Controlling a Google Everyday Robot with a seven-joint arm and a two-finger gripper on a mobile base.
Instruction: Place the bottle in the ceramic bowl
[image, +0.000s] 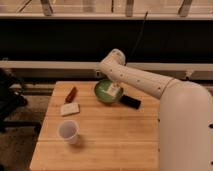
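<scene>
The green ceramic bowl (102, 93) sits at the back middle of the wooden table (110, 135). The small whitish bottle (113, 90) with pale green markings shows over the bowl's right half, at about rim height. My gripper (118, 94) reaches down from the white arm's elbow (115, 59) to the bottle at the bowl's right side. The arm hides much of the gripper, and I cannot tell whether the bottle rests in the bowl or hangs just above it.
A dark red oblong item (71, 94) and a flat white block (70, 109) lie left of the bowl. A translucent plastic cup (68, 131) stands front left. A black part (131, 102) lies right of the bowl. A dark chair (7, 97) stands off the table's left edge.
</scene>
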